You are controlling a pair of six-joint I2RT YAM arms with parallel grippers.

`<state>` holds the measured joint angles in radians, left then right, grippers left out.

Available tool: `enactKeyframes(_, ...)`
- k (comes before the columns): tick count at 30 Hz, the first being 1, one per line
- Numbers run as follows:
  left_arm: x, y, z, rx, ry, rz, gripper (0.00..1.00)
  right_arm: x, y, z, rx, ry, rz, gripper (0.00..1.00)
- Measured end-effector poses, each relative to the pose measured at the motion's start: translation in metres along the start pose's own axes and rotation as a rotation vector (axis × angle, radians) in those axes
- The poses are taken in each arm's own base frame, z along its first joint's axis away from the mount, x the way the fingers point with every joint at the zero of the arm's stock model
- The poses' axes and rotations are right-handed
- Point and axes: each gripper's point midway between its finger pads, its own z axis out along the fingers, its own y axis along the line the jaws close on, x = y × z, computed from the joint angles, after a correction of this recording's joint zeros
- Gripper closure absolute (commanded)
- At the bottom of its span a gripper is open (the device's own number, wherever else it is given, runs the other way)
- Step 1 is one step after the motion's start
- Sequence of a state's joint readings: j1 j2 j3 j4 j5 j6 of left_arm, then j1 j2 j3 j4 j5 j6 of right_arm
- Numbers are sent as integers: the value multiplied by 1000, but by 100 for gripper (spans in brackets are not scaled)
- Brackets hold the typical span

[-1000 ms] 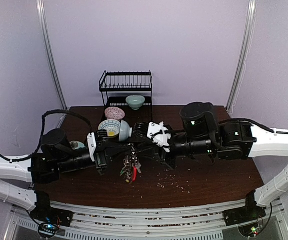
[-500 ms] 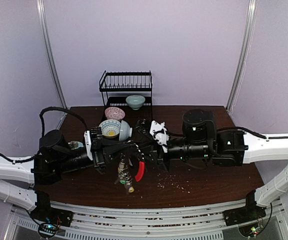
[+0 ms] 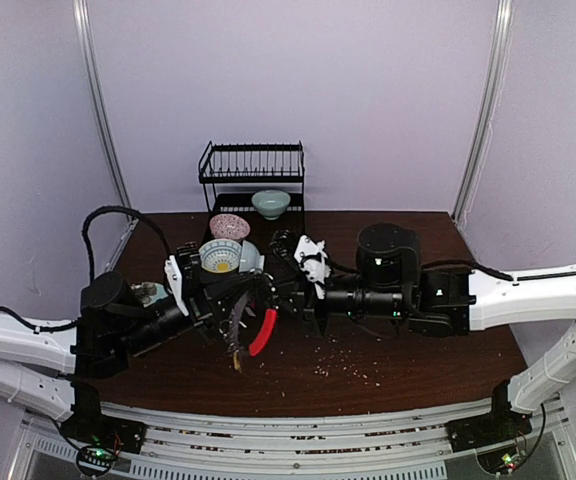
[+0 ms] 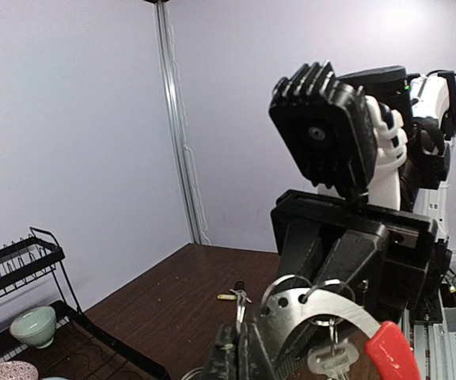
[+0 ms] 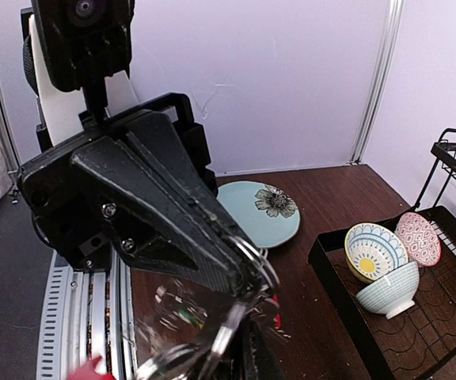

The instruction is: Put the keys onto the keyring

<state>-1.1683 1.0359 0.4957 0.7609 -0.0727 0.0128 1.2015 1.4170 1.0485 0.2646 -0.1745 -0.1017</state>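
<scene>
The keyring, a thin metal ring with a red clip and a dangling bunch of keys, hangs above the table between my two grippers. My left gripper comes in from the left and is shut on the ring's edge. Its curved metal clip and red tip hang to the right. My right gripper meets it from the right, its fingers closed on the ring's wire loops. No loose keys lie on the table beyond.
A black dish rack stands at the back with a green bowl and a pink bowl. Two more bowls sit in its tray. A pale blue flowered plate lies at the left. Crumbs dot the brown table.
Both arms have shifted slightly left. The right gripper has closed on the ring. The red clip and key bunch have swung left.
</scene>
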Motion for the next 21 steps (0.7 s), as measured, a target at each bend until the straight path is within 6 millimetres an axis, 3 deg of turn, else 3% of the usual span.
enactKeyframes(7, 10, 1, 2, -11, 33, -19, 100, 12, 2, 1, 32, 34, -31, 79)
enactKeyframes(13, 8, 10, 0, -53, 33, -17, 100, 27, -4, -36, 54, 80, -23, 65)
enactKeyframes(18, 8, 15, -1, -82, 33, -16, 100, 15, -18, -58, 126, 76, -15, 59)
enactKeyframes(21, 12, 21, -1, -119, 44, -30, 100, 1, -17, -58, 127, 44, 26, 47)
